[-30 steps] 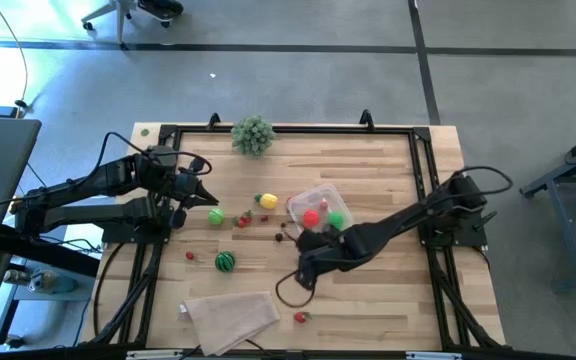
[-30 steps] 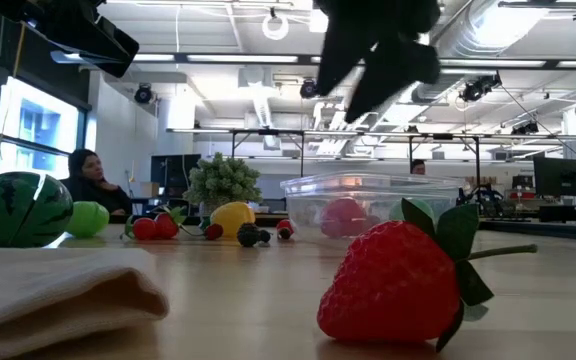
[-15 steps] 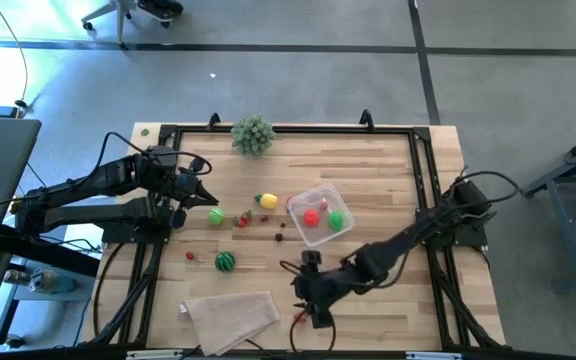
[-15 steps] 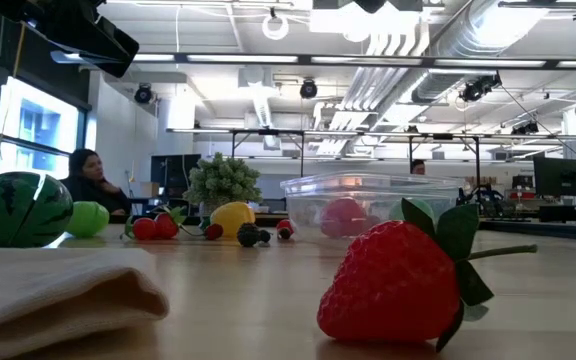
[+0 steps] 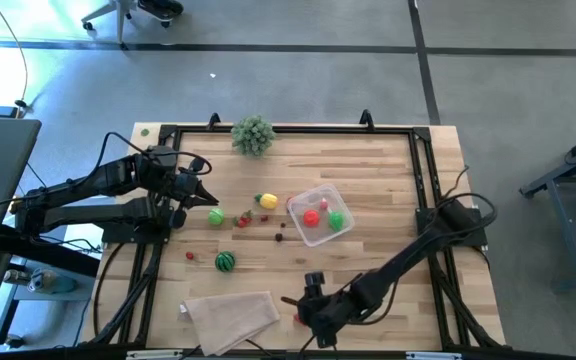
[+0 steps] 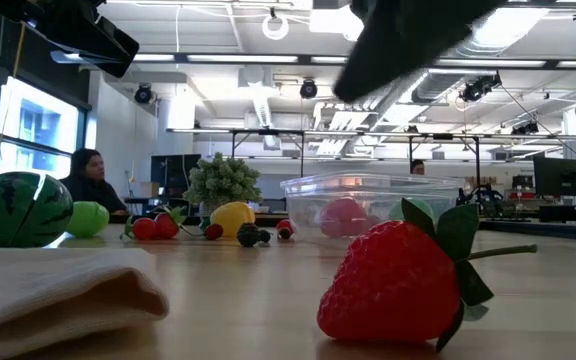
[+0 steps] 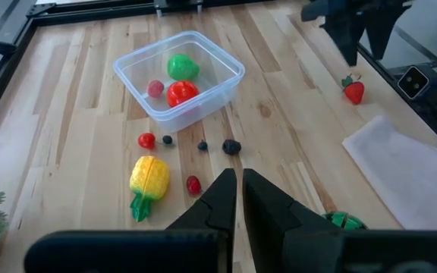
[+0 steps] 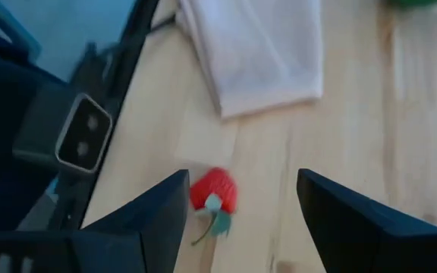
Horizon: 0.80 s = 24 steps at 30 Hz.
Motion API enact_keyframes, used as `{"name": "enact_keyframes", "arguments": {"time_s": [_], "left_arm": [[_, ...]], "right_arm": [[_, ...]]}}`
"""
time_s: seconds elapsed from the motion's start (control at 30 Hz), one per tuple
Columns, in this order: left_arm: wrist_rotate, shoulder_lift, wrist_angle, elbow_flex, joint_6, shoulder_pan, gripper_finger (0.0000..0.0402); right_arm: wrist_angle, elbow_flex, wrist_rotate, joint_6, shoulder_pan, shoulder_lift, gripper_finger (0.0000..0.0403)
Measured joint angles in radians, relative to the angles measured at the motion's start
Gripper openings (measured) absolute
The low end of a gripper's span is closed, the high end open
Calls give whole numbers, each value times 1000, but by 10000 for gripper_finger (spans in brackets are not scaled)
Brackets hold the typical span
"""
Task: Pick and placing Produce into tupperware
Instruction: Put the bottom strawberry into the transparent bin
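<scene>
Right tool (image 5: 318, 322), spread wide and empty, has swung over the strawberry (image 5: 299, 317).

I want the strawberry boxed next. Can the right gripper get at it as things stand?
Probably yes: the right gripper hangs open right over the strawberry, which lies alone on bare wood, apart from the cloth.

Even, bright light falls on the bench (image 5: 368, 170); shadows are soft and faint. Ceiling lamps (image 6: 278, 25) glare in the low view, and a window (image 6: 28, 135) there glows pale. The right wrist view is blurred all over; the cloth (image 8: 256, 53) looks washed out.
</scene>
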Motion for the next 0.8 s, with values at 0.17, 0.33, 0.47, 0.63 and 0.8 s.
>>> {"name": "enact_keyframes", "arguments": {"time_s": [0.17, 0.33, 0.47, 0.63, 0.8], "left_arm": [[0, 0, 0, 0, 0, 0, 17], [0, 0, 0, 0, 0, 0, 17], [0, 0, 0, 0, 0, 0, 17], [0, 0, 0, 0, 0, 0, 17], [0, 0, 0, 0, 0, 0, 17]], "right_arm": [[-13, 0, 1, 51, 6, 24, 238], [-6, 0, -6, 52, 10, 57, 238], [19, 0, -24, 51, 8, 87, 238], [42, 0, -23, 46, 8, 97, 238], [48, 0, -45, 45, 8, 99, 238]]}}
